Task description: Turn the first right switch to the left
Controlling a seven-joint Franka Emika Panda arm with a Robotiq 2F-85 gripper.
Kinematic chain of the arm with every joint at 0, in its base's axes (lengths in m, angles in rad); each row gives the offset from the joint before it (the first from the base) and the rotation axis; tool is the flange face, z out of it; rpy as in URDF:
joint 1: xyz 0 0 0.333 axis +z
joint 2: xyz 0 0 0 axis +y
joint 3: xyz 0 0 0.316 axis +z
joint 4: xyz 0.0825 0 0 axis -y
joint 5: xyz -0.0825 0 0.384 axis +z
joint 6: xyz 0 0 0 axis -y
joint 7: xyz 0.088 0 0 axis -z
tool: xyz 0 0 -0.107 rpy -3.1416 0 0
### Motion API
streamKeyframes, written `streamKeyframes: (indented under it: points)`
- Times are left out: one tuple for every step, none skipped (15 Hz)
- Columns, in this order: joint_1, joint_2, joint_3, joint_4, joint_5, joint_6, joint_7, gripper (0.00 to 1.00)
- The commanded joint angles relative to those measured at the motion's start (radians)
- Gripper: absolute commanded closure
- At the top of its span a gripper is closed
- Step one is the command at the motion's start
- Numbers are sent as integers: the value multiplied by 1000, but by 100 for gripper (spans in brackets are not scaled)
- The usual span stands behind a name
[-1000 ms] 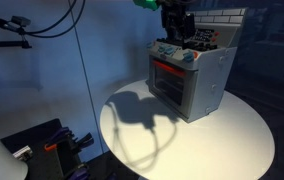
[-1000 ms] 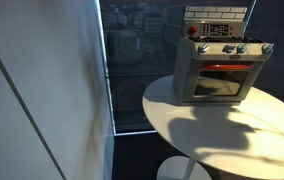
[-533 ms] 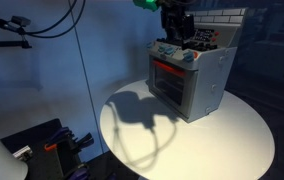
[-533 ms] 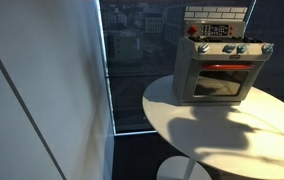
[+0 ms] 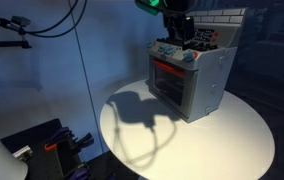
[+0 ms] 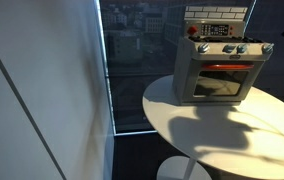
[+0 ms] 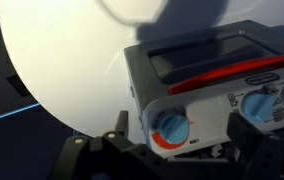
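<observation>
A grey toy oven (image 5: 194, 78) with a red-trimmed door stands on the round white table (image 5: 182, 140); it also shows in the other exterior view (image 6: 218, 68). A row of blue knobs (image 6: 229, 49) runs along its front top edge. In the wrist view one blue knob with a red ring (image 7: 170, 127) lies between my dark fingers (image 7: 117, 128). My gripper (image 7: 182, 135) is open and straddles this knob without closing on it. In an exterior view the gripper (image 5: 178, 32) hangs just above the oven's knob panel. More blue knobs (image 7: 272, 100) sit further along the panel.
The oven's back panel with a red button (image 6: 193, 30) rises behind the knobs. A window wall (image 6: 132, 60) stands beside the table. Dark equipment lies low past the table's edge.
The arm has shifted very slightly sideways above the oven. The oven and knobs look unchanged.
</observation>
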Motion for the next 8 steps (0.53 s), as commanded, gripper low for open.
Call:
streamKeyframes:
  points:
    - [-16, 4, 13, -15, 65, 61, -13, 0]
    - [-16, 8, 13, -18, 83, 75, -15, 0]
    - [-15, 10, 13, -22, 98, 90, -17, 0]
    - [-15, 13, 13, -25, 115, 104, -20, 0]
    - [-15, 17, 13, -28, 132, 116, -23, 0]
    - [-15, 22, 14, -30, 149, 125, -27, 0]
    - [-15, 26, 15, -32, 165, 136, -30, 0]
    - [-15, 31, 16, -33, 182, 140, -34, 0]
